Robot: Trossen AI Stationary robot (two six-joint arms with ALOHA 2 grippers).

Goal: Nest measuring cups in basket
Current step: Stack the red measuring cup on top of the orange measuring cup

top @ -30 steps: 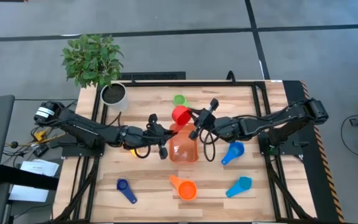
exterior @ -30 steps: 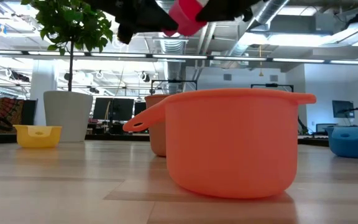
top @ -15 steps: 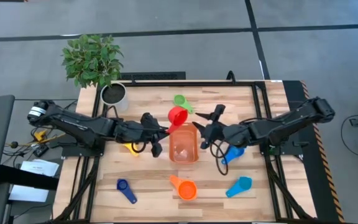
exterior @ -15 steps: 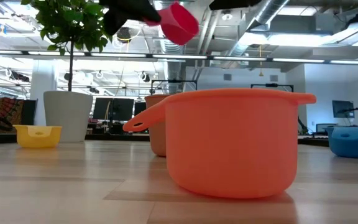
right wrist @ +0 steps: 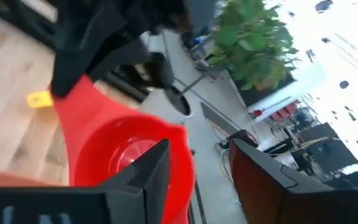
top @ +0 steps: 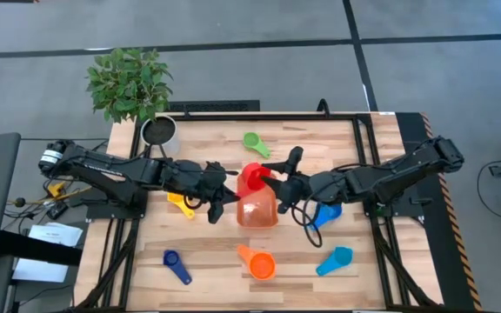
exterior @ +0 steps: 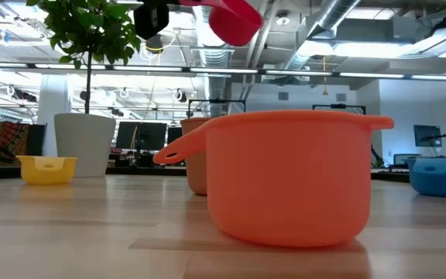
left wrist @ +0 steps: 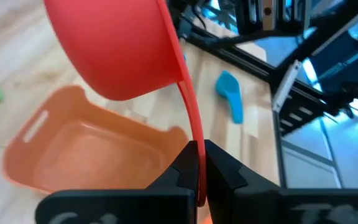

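A red measuring cup (top: 250, 177) hangs over the far end of the orange basket (top: 257, 211), which sits flat on the table. My left gripper (top: 230, 186) is shut on the cup. My right gripper (top: 276, 177) stands open right beside the cup's bowl (right wrist: 120, 155), on the side toward the table's right. The cup's rim lies partly between its fingers; I cannot tell whether they touch it. In the low view the red cup (exterior: 235, 19) hangs high above the table. My left gripper pinches the red cup's flat handle (left wrist: 190, 121) at its free end, between its two fingers. The fingers come nearly level from the table's left and lie along the handle. The cup is lifted clear and tipped, with its bowl out past the fingertips above the basket (left wrist: 86, 152).
Loose cups lie around: green (top: 252, 141) at the far side, yellow (top: 181, 204) under the left arm, blue (top: 325, 213) under the right arm. Dark blue (top: 177, 267), orange (top: 257, 263) and light blue (top: 335, 260) lie near the front. A white plant pot (top: 159, 130) stands far left.
My right gripper has opened and let go of the red cup, drawn back toward the table's right, then come close again. My left gripper has rolled and risen. It has carried the cup by its handle from beyond the basket's far end to above it.
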